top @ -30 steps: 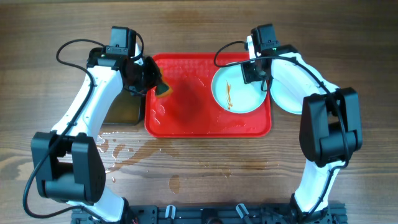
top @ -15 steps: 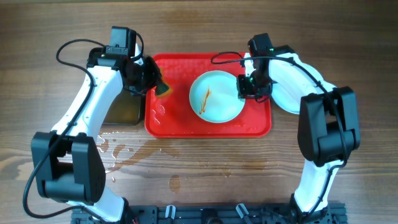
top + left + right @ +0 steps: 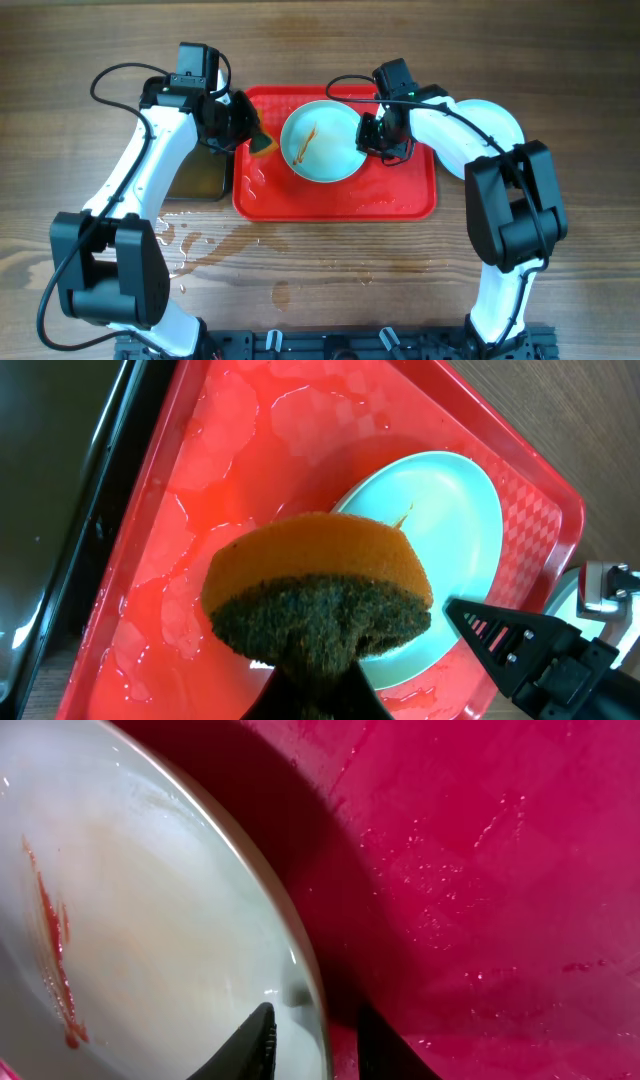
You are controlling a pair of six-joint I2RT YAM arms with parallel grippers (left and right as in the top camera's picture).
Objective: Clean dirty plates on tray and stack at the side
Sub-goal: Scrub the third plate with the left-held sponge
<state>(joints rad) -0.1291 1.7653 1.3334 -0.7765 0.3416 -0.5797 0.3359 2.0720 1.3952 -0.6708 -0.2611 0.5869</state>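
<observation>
A pale mint plate (image 3: 318, 140) with an orange-brown smear lies on the red tray (image 3: 340, 200). My right gripper (image 3: 368, 135) is closing on its right rim; the right wrist view shows the rim (image 3: 310, 990) between the fingers (image 3: 315, 1040) and the smear at the left. My left gripper (image 3: 245, 128) is shut on an orange and dark green sponge (image 3: 264, 145), just left of the plate. In the left wrist view the sponge (image 3: 318, 595) is in front of the plate (image 3: 450, 530). Clean plates (image 3: 490, 125) lie stacked on the table right of the tray.
A black pan of brownish water (image 3: 195, 175) stands left of the tray. Water is spilled on the wooden table (image 3: 215, 245) in front of it. The tray floor is wet (image 3: 200, 530).
My right gripper has pushed the dirty plate leftward across the tray, from its right end to the middle, close to the sponge. The left arm has stayed still.
</observation>
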